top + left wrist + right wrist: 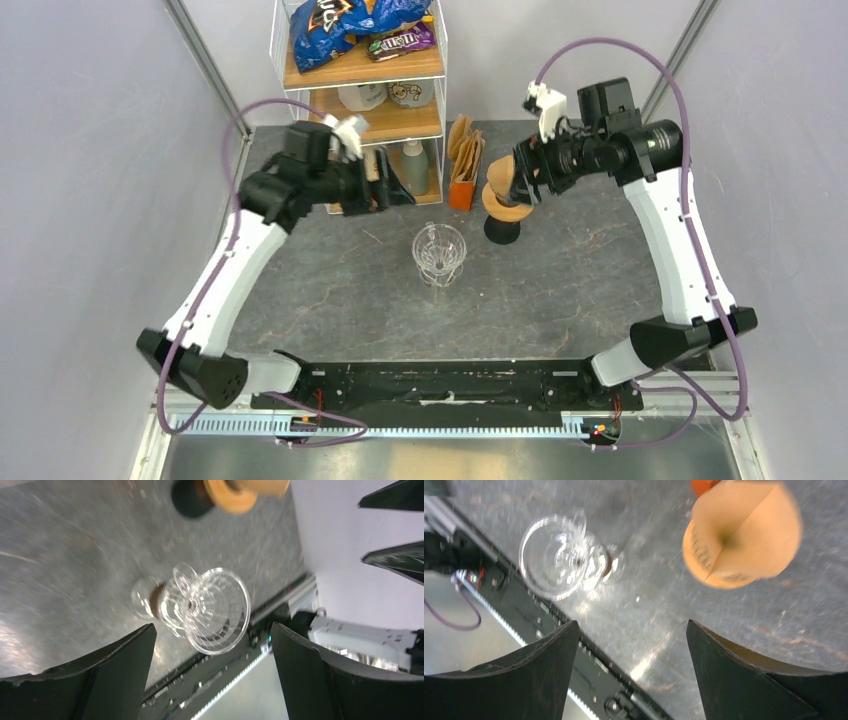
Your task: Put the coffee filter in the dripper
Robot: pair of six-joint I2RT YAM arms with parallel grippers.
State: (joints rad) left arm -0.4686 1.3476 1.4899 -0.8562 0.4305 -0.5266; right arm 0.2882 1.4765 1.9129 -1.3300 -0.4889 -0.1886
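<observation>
Sitting opened in the orange dripper (699, 550) near the gray stone table's (560, 290) far edge, the brown paper filter (749, 525) shows one folded seam. A clear glass dripper (438, 253) stands mid-table. The left gripper (210, 630) and the right gripper (631, 625) gape wide, empty. Pale walls (90, 200) surround.

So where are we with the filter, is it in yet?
Looks mostly done: a brown paper filter sits opened out in the orange dripper on its black stand. Nothing is in hand: the right gripper has its jaws open, clear of the filter, and the left gripper is open too. The clear glass dripper is empty. Left: probably just backing the right arm away, unless the glass one was the target.
</observation>
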